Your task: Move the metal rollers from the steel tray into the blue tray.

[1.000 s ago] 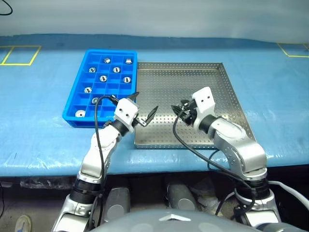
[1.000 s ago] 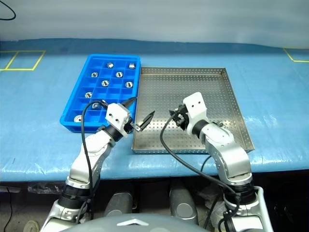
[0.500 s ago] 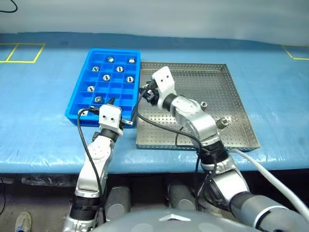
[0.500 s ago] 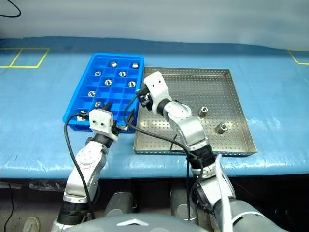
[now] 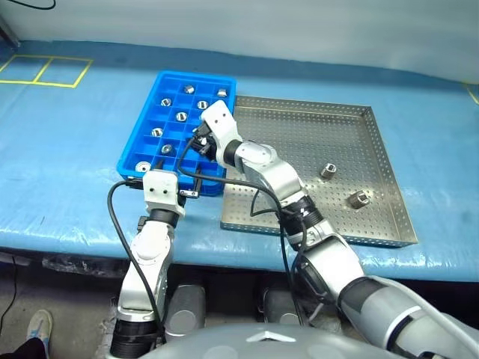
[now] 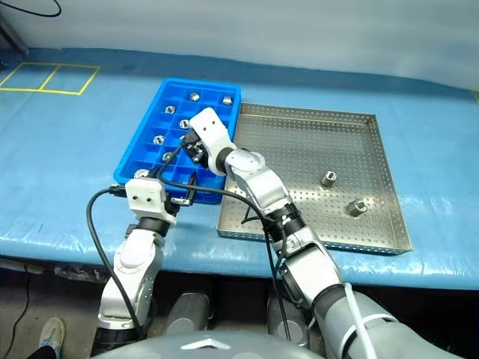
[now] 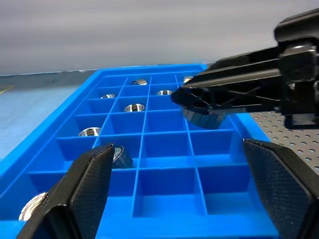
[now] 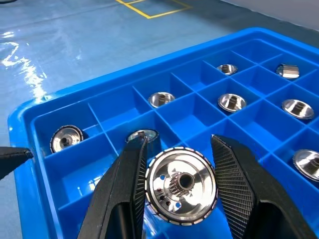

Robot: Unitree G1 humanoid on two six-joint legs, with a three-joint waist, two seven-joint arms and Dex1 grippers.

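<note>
My right gripper (image 5: pixel 196 143) hangs over the middle of the blue tray (image 5: pixel 177 134), shut on a shiny metal roller (image 8: pixel 180 186) held just above the compartments. The left wrist view shows that same roller (image 7: pixel 204 117) under the right gripper's black fingers. Several more rollers (image 5: pixel 181 116) lie singly in the tray's compartments. Two rollers (image 5: pixel 327 170) (image 5: pixel 358 199) stand in the right half of the steel tray (image 5: pixel 299 142). At the blue tray's near edge, my left gripper (image 7: pixel 178 148) points across the tray, open wide and holding nothing.
Both trays sit side by side on a table with a blue cover (image 5: pixel 60 172), whose front edge is close below them. Yellow tape squares (image 5: pixel 45 71) mark the far left. A black cable loops beside each arm.
My right arm swung left from the steel tray to above the blue tray with the roller in its grip. My left gripper drew back to the tray's near edge. The view has also shifted.
</note>
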